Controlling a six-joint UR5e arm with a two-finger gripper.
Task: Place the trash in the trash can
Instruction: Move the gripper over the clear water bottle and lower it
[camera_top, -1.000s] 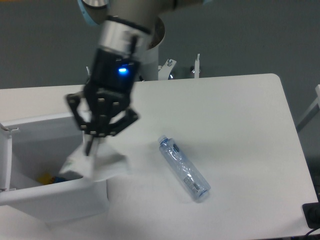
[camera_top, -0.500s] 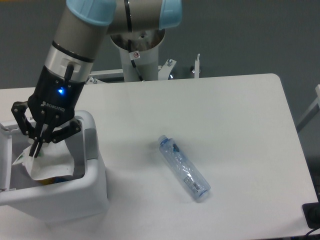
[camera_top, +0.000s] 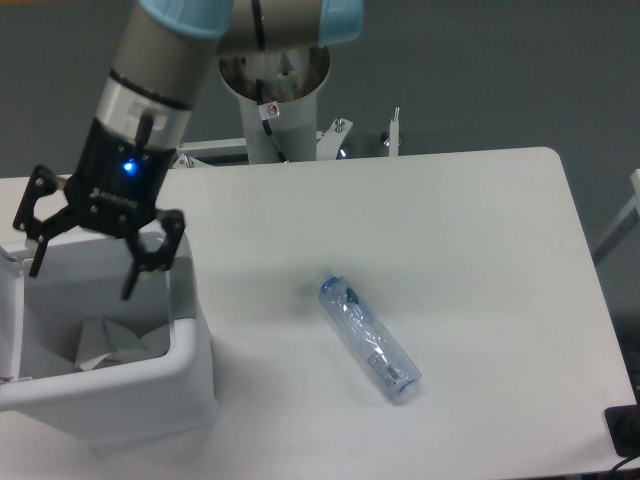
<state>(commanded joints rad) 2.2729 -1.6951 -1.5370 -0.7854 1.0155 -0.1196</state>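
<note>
The white trash can (camera_top: 190, 370) stands at the table's front left corner. Inside it lies the crumpled white plastic wrapper (camera_top: 110, 343). My gripper (camera_top: 82, 280) hangs just above the can's opening, open, with nothing between its fingers (camera_top: 132, 283). The clear bluish bottle (camera_top: 367, 337) lies on its side on the table, well to the right of the can and apart from the gripper.
The white table (camera_top: 450, 230) reaches to a rounded far-right corner and a right edge. The arm's base column (camera_top: 280, 110) stands behind the table's back edge, with small metal brackets (camera_top: 390, 135) beside it.
The gripper has opened and let go of the wrapper, which has dropped into the can. The gripper has come down to slightly above the opening. The bottle has not moved.
</note>
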